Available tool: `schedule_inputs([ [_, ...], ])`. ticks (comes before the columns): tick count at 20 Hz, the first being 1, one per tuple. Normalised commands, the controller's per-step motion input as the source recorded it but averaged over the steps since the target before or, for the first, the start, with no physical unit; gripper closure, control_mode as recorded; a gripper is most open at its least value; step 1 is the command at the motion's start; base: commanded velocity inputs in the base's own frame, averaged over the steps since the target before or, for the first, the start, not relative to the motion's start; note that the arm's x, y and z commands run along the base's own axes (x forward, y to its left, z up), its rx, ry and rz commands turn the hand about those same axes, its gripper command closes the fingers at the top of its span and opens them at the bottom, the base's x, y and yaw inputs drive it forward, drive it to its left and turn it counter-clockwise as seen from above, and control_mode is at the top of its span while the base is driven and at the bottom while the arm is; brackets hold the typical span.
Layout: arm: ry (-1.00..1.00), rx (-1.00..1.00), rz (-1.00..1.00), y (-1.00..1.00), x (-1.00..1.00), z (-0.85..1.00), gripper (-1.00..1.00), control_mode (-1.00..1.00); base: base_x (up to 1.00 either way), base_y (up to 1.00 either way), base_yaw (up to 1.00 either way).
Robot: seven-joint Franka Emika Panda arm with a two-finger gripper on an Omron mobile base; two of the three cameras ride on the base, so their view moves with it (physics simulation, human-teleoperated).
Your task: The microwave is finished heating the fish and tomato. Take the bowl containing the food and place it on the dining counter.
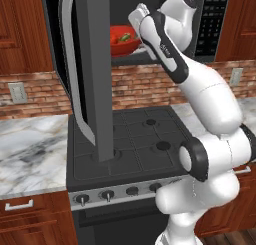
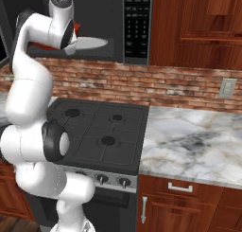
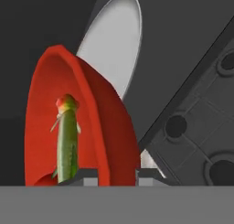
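Red smooth bowl (image 3: pixel 98 127) rim between jaws, green slender fish (image 3: pixel 67 143) inside

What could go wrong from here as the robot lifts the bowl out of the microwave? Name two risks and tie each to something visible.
1. The gripper pinches only the rim of the bowl, so it may tilt and spill the fish.
2. The open microwave door hangs beside the arm above the stove; pulling back could knock the bowl against it.

Red bowl (image 1: pixel 123 40) inside open microwave (image 1: pixel 85 74)
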Motion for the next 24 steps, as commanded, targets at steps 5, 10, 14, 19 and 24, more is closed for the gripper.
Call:
schedule_inputs([
  [5, -0.25, 0.08, 0.0, -0.11, -1.0, 0.0, 1.0, -1.0, 0.0, 0.0, 0.0],
  [10, -0.25, 0.12, 0.0, -0.23, -1.0, 0.0, 1.0, -1.0, 0.0, 0.0, 0.0],
  [14, -0.19, 0.13, 0.0, -0.39, -1.0, 0.0, 1.0, -1.0, 0.0, 0.0, 0.0],
  [19, -0.02, 0.11, 0.0, -0.52, -1.0, 0.22, 1.0, -1.0, 0.0, 0.0, 0.0],
  [24, 0.11, 0.0, 0.0, -0.56, -1.0, 0.36, 1.0, -1.0, 0.0, 0.0, 0.0],
])
